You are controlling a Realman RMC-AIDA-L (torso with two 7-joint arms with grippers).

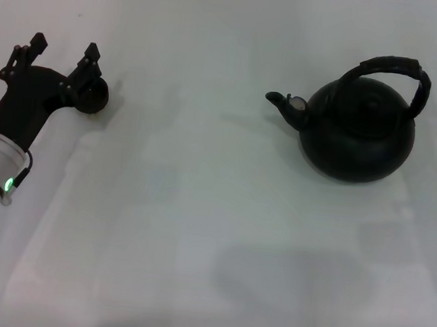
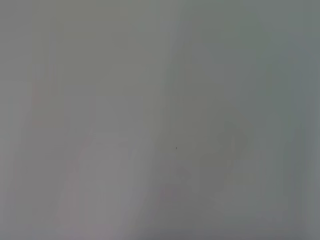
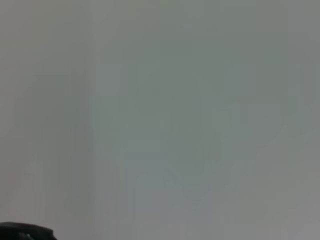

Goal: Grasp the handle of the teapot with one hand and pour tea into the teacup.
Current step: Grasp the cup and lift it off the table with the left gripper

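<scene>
The left gripper [image 1: 64,49] hovered at the left edge of a white tabletop [image 1: 197,230], its 2 fingers [image 1: 91,51] spread wide with nothing between them. The small black teacup [image 1: 94,96] sat just beneath and beside the right-hand finger; whether they touched could not be told. The teapot [image 1: 357,130] stood well apart to the right of the fingers, spout aimed back toward them, its arched handle [image 1: 391,71] running along that same line. The right gripper was out of sight.
</scene>
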